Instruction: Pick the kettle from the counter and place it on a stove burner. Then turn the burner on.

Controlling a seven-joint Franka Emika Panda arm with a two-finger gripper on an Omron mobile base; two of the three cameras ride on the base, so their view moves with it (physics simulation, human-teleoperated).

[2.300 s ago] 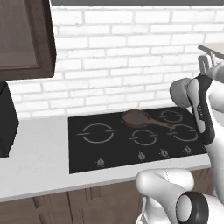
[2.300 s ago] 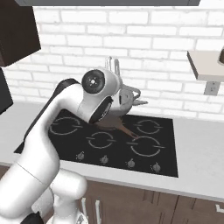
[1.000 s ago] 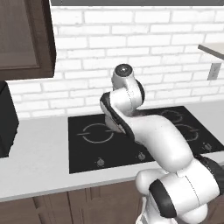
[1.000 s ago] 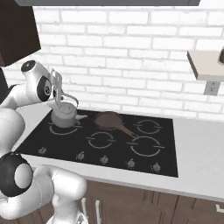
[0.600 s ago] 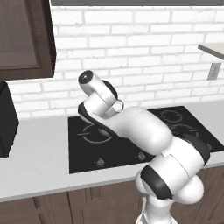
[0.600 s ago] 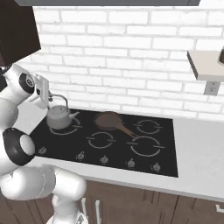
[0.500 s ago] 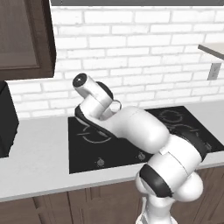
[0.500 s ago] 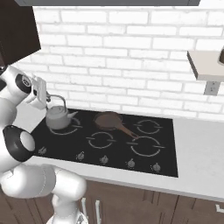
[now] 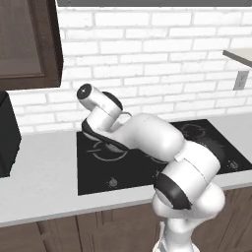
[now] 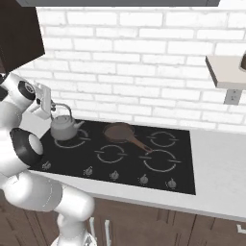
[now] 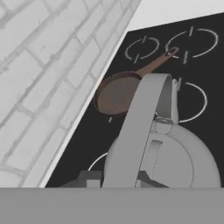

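One black glass cooktop [image 10: 158, 178] sits set into the pale counter [image 10: 216, 168], with dark wooden cabinet fronts [image 10: 158, 226] below. White brick wall [image 10: 144, 72] runs behind it. Dark upper cabinet [image 9: 29, 44] hangs at the left of the left base view; a black appliance [image 9: 7, 133] stands on the counter under it. Pale shelf [image 10: 226, 72] with a wall socket [image 10: 232, 96] under it, far to the right of the end effector.

End effector [image 10: 50, 108] is clenched on the top of the arched flat, broad handle of the kettle [image 10: 63, 128]. Kettle hangs directly below the end effector, over the stove burner [image 10: 72, 139], the rear-left ring of the cooktop. Whether its base touches the glass, cannot tell. Hand view looks down the handle onto the kettle's rounded lid [image 11: 175, 162], with the burner ring showing at its edge.

Brown frying pan [image 10: 120, 132] lies on the cooktop just beyond the kettle's spout, away from the end effector, its long handle angled toward the front-right ring. Row of small knobs [image 10: 115, 175] along the front edge of the cooktop, below and in front of the end effector.

No readable brands, labels or writing on any surface.
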